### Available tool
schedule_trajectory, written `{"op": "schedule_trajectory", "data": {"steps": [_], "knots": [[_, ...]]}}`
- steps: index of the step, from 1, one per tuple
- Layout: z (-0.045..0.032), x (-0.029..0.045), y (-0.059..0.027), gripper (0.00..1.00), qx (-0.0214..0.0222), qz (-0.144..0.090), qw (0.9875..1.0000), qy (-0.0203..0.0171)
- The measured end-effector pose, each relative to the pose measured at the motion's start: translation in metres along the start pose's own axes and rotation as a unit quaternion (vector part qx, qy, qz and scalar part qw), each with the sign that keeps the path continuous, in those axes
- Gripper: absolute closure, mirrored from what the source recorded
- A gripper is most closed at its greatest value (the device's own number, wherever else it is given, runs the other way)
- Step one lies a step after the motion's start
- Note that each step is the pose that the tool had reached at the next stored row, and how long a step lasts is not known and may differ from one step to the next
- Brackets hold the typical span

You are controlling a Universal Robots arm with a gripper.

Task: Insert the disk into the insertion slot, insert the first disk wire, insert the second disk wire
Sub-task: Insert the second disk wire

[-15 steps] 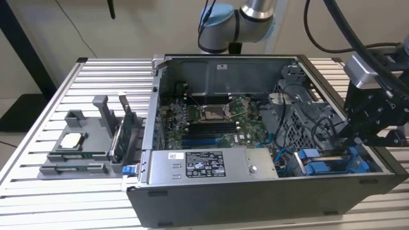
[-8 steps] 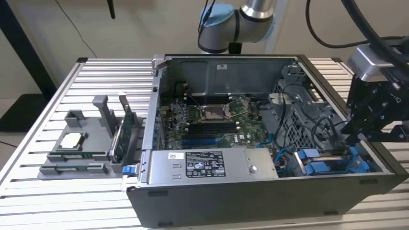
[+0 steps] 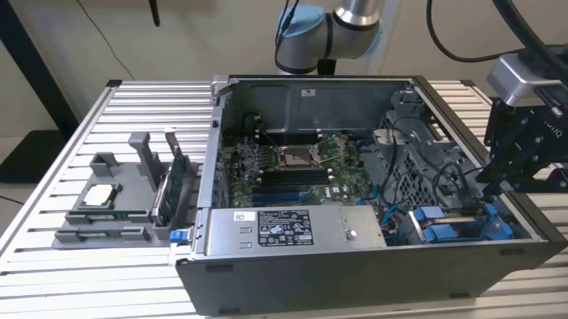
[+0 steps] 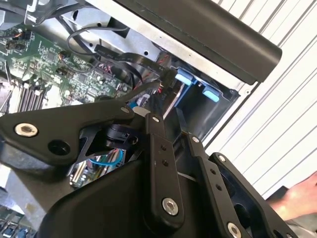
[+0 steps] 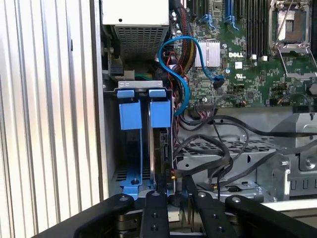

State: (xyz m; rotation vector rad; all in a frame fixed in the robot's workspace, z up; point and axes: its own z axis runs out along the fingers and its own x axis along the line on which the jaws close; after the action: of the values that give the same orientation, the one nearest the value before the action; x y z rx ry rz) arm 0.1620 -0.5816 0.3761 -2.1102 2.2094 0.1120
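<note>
Slatted metal table (image 3: 62, 279) carries an open computer case (image 3: 355, 279) lying on its side. A grey parts holder (image 3: 111, 226) sits just beside the case's outer wall on the exterior view's left, with an upright circuit card (image 3: 175, 174) and a small chip (image 3: 98, 195) in it. Inside the case lie the green motherboard (image 3: 293, 166) and, against the wall nearest the exterior camera, the power supply (image 3: 284, 229). Beside the power supply, in the case's corner, is the drive bay (image 5: 141, 84). The gripper (image 5: 174, 179) hangs over that bay; the jaws are partly open. The disk (image 5: 162, 148) stands on edge in the bay slot nearer the motherboard, its long axis along the case wall and its blue handle end toward the power supply. A second blue carrier (image 5: 130, 113) occupies the slot against the wall. A blue cable (image 5: 178, 37) loops over the motherboard beside the bay.
</note>
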Motion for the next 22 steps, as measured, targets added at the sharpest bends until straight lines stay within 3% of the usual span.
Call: {"op": "schedule_trajectory", "data": {"steps": [15,22], "knots": [[-0.0038,-0.0006,0.0,0.73,0.0,0.0,1.0,0.0001],[-0.0031,-0.0075,-0.0031,0.73,0.0,0.0,1.0,0.0]]}}
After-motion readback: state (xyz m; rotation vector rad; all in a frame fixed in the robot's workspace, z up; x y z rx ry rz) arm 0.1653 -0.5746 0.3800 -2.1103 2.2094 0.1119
